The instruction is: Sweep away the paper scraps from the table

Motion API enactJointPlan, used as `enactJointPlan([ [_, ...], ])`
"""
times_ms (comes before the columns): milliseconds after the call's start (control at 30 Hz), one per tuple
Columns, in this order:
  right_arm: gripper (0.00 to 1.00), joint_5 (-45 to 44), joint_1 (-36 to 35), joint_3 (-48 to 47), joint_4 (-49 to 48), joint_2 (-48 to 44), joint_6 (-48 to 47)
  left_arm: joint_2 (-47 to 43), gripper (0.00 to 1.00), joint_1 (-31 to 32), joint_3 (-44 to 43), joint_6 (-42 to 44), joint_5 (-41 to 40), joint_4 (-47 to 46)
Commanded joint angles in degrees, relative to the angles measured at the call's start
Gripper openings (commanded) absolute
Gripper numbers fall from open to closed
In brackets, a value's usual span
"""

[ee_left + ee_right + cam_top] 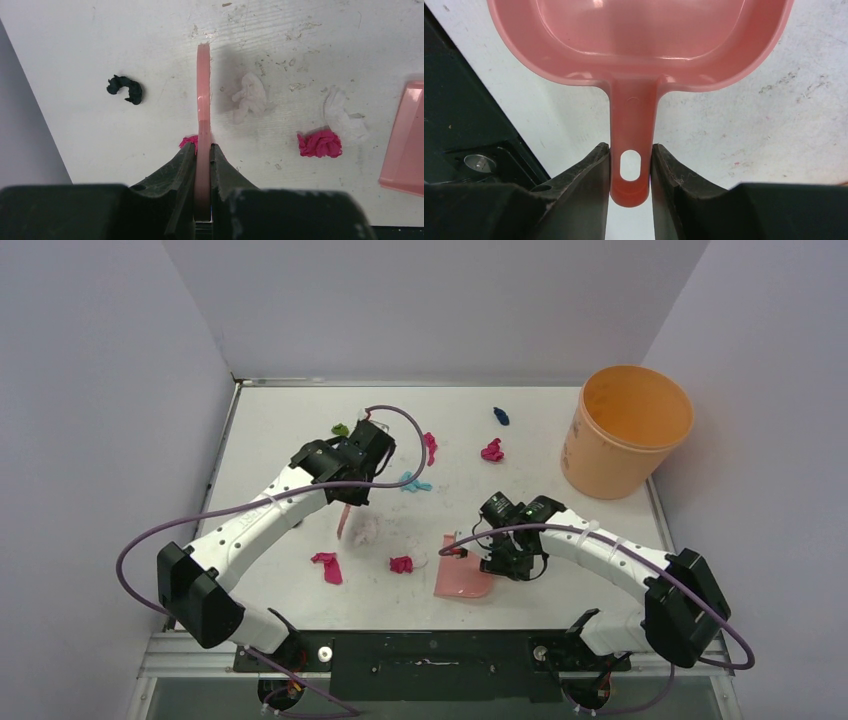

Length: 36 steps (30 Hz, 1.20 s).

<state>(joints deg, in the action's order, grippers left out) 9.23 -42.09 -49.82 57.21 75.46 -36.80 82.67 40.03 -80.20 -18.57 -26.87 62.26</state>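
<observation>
1. The left gripper is clamped tight on the handle of a pink brush. The brush's long axis runs straight out from the jaws and down toward the table, and the wrist view shows it edge-on.
2. The brush's lower end is just left of a white wad, left of the table's middle.
3. The right gripper pinches the handle end of a pink dustpan, one finger on each side of the hanging hole.
4. The dustpan is near the table's near edge, right of centre. Its long axis runs left to right, with the handle pointing right and the open mouth facing left.
5. The paper scraps lie loose on the table:
   - a magenta wad is just left of the dustpan's mouth;
   - a cyan wad is mid-table;
   - a green wad and a dark blue wad are toward the far edge.
6. An orange bucket stands upright at the far right corner.
</observation>
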Motion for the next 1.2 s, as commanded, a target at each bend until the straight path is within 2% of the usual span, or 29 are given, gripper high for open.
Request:
enactJointPlan([
  [0, 0.23, 1.9, 1.5, 1.8, -5.7, -0.6, -0.7, -0.4, 0.00, -1.5, -2.3, 3.1, 4.6, -5.2],
  [100, 0.34, 4.2, 3.6, 3.8, -7.9, -3.3, -3.8, -0.3, 0.00, -2.1, -2.1, 3.7, 6.7, -5.4],
  [167, 0.51, 5.0, 5.7, 6.4, -10.3, -6.0, -6.3, -0.4, 0.00, -2.2, -1.7, 3.9, 7.4, -5.5],
  [267, 0.66, 8.0, 9.9, 10.9, -13.1, -11.4, -11.1, -1.1, 0.00, -2.4, -0.5, 3.9, 8.1, -5.9],
  [333, 0.70, 9.0, 11.4, 13.1, -14.1, -14.6, -12.8, -1.6, 0.00, -2.6, 0.4, 4.1, 8.7, -6.3],
  [433, 0.71, 9.7, 11.7, 15.3, -15.0, -17.5, -13.9, -1.7, 0.00, -3.1, 1.3, 4.4, 9.4, -6.7],
  [800, 0.57, 12.0, 12.3, 15.0, -16.7, -10.8, -13.7, -1.6, 0.00, -4.2, -0.9, 5.2, 7.7, -3.8],
  [1000, 0.26, 11.5, 12.3, 11.6, -14.1, -8.8, -12.7, -2.0, 0.00, -5.0, -2.2, 5.7, 6.5, -2.1],
  [1167, 0.15, 9.9, 12.1, 5.0, -6.4, -8.7, -11.6, -0.9, 0.00, -5.1, -2.5, 5.8, 5.4, -1.4],
])
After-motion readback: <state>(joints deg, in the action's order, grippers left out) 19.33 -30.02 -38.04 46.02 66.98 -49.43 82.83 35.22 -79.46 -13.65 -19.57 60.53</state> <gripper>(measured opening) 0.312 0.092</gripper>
